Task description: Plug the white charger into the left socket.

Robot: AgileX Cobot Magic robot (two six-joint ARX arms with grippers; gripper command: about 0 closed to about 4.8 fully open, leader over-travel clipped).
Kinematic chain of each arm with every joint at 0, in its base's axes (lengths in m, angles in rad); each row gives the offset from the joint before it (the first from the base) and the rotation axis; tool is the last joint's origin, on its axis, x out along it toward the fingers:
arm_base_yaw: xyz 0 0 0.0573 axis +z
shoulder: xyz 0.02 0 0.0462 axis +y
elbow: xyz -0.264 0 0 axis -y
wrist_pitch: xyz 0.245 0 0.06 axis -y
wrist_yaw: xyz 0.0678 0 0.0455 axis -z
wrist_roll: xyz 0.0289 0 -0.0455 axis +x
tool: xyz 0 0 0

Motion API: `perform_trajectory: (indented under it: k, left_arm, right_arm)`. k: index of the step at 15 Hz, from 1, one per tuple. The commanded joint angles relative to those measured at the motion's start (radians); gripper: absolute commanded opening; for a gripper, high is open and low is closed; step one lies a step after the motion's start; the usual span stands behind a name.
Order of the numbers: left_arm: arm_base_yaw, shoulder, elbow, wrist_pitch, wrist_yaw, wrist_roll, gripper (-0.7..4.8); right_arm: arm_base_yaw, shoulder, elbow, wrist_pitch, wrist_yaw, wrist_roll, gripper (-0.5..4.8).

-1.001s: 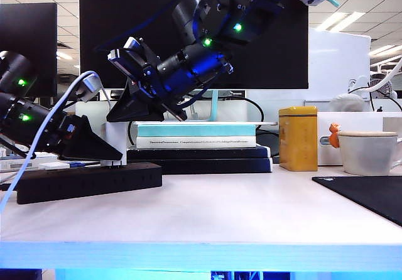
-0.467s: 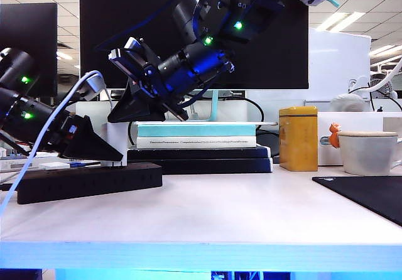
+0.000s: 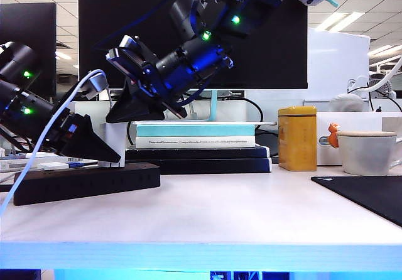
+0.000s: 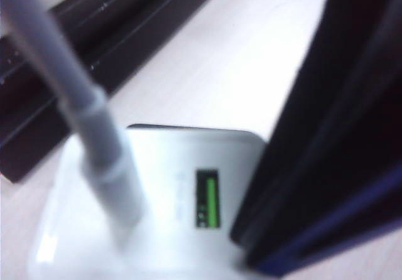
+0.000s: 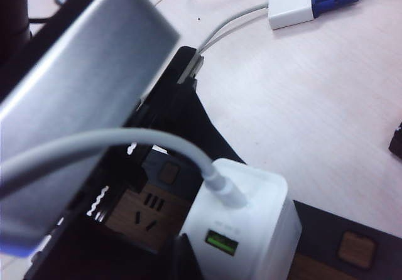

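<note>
Your left end effector holds the white charger, still seated in the power strip. Right end effector, closed, hovers above.

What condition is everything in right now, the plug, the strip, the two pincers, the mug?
Charger: held upright in the strip, cable attached.
Strip: flat on the table, sockets showing.
Left pincer: gripping the charger.
Right pincer: shut, empty, raised above the strip.
Mug: upright.
Tin: upright, lid on.
</note>
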Motion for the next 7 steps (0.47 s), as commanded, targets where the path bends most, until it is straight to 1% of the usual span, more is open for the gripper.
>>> perform_trajectory:
  k: [1, 2, 6, 7]
  left_arm:
    - [0.004, 0.008, -0.015, -0.155, -0.097, -0.019, 0.65]
    - [0.004, 0.008, -0.015, -0.162, -0.112, -0.018, 0.65]
    - [0.004, 0.007, -0.015, -0.161, -0.111, -0.02, 0.65]
    - [0.004, 0.006, -0.015, -0.163, -0.111, -0.035, 0.67]
  right_arm:
    - [0.026, 0.034, -0.03, -0.213, 0.021, -0.018, -0.02]
    - [0.031, 0.034, -0.03, -0.219, 0.022, -0.02, -0.02]
    - [0.032, 0.034, -0.03, -0.226, 0.032, -0.022, -0.02]
    - [0.032, 0.034, -0.03, -0.234, 0.042, -0.034, -0.02]
